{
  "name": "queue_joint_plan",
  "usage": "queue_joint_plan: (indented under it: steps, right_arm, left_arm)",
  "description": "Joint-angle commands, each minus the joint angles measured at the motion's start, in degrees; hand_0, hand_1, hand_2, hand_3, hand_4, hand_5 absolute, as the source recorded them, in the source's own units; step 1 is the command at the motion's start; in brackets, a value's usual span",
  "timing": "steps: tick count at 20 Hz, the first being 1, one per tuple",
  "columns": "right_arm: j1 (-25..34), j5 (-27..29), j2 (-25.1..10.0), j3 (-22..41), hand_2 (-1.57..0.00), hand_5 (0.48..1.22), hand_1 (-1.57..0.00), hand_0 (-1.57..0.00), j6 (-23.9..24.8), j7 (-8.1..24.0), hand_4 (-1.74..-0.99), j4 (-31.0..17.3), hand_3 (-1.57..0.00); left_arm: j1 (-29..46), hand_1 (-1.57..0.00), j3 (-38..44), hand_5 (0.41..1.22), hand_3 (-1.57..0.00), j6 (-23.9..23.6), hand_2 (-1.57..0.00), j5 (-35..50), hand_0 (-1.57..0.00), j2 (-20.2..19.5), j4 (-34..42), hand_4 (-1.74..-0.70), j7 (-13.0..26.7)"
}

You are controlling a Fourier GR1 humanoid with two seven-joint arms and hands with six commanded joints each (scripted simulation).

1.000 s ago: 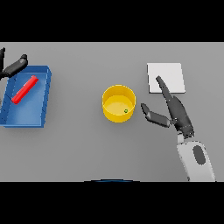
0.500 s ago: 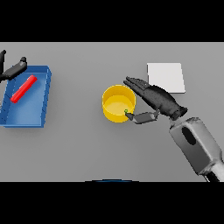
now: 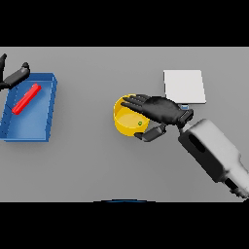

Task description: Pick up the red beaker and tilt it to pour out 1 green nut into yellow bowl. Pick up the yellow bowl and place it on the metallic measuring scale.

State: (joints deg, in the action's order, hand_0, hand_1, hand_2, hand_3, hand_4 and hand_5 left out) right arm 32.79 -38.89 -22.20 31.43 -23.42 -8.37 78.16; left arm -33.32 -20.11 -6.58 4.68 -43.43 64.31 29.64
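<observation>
— Looking first at the pouring half: judging it finished, with a green nut (image 3: 140,123) lying inside the yellow bowl (image 3: 124,121) near the picture's middle, and the red beaker (image 3: 26,98) lying flat in the blue tray (image 3: 44,109) at the left.

— And the left hand (image 3: 12,77)?

— Sitting idle at the far left edge, just above the tray, fingers loosely bent and holding nothing.

— Moving on to the bowl, then?

— Yes. Reaching in from the lower right with the right hand (image 3: 163,111): fingers stretching across the bowl's right rim, thumb (image 3: 150,133) curling below its outer wall, bracketing the rim but not clearly clamped.

— Lifted yet?

— Not by the look of it; resting on the table (image 3: 87,160) by all signs.

— Leaving what to do?

— Closing firmly on the rim, raising the bowl, carrying it up and right to the metallic measuring scale (image 3: 184,86), the pale square plate near the hand's upper right, and setting it down there.
</observation>
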Motion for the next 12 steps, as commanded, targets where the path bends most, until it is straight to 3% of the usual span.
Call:
queue_joint_plan:
  steps: [1, 7, 12]
  right_arm:
    - [0.74, -0.49, 0.21, 0.61, 0.00, 0.651, 0.00, 0.00, -0.02, -0.79, -1.217, -1.85, 0.00]
    - [2.88, -3.34, 0.93, 3.93, 0.00, 0.669, 0.00, 0.00, 0.10, -3.46, -1.249, -7.46, 0.00]
    - [3.83, -3.88, 1.57, 5.42, 0.00, 0.692, 0.00, 0.00, -1.64, -3.77, -1.277, -9.51, 0.00]
  left_arm:
    - [-0.32, 0.00, 0.27, 0.722, 0.00, 0.08, 0.00, 0.06, 0.00, -0.09, -0.52, -0.78, -0.20]
    - [-0.34, 0.00, 0.25, 0.725, 0.00, -0.02, 0.00, 0.20, 0.00, 0.33, -0.54, -0.80, -0.42]
    - [-0.08, 0.00, 0.44, 0.723, 0.00, 0.07, 0.00, 0.42, 0.00, 0.39, -0.80, -0.80, -1.10]
